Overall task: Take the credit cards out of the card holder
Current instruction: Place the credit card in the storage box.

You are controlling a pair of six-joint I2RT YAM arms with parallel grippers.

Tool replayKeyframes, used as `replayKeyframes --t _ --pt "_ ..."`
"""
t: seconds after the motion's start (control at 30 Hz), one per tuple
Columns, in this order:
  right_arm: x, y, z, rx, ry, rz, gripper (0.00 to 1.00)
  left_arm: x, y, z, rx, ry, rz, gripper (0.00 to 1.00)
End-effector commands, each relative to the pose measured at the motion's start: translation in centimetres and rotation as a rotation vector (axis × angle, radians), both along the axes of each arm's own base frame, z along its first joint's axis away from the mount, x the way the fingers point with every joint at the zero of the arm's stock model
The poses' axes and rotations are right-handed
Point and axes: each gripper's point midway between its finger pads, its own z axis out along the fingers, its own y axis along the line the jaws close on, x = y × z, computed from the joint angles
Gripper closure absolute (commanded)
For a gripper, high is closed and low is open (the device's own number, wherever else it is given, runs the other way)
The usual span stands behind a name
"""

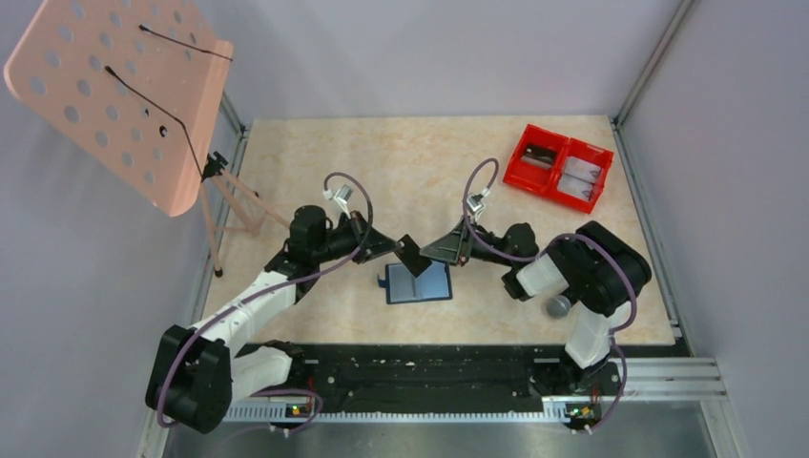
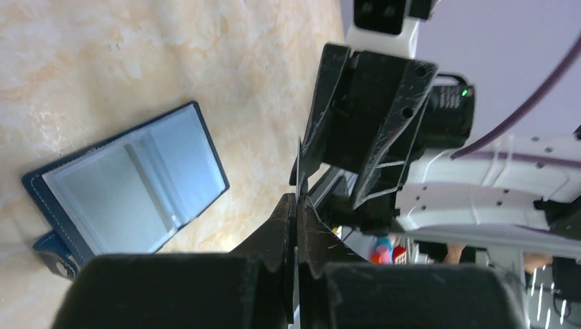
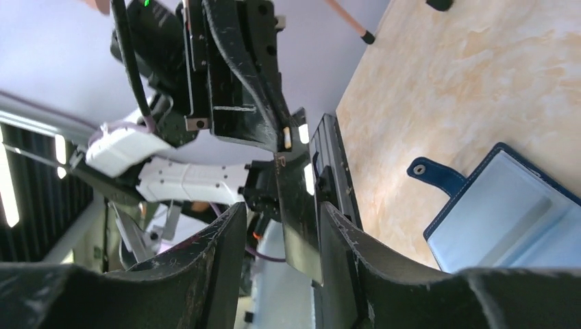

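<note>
Left wrist: left pincer (image 2: 297, 203) clamps edge-on card (image 2: 299, 164); right pincer (image 3: 281, 210) parted; wallet (image 3: 510, 209) almost wholly in view.

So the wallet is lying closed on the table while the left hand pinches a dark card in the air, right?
Not quite. The wallet is lying open, not closed, with its pale inner faces turned up. The top view shows this plainly. The rest holds: it is on the table, and the left hand pinches a dark card in the air.

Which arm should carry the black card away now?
Left. The left gripper is pinched shut on the black card. The fingers of the right gripper stand apart on either side of the card, not squeezing it.
</note>
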Motion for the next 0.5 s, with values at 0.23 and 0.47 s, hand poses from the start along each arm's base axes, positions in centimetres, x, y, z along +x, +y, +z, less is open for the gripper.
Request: replayKeyframes --t 0.23,0.47 --pt "1.8 -0.9 2.5 0.134 -0.049 -0.137 0.69 3.9 1.7 5.6 -0.186 -0.174 0.278 1.00" --pt "2.2 -0.7 3.1 0.150 -0.052 -0.140 0.71 4.0 2.1 5.6 -0.197 -0.185 0.309 1.00"
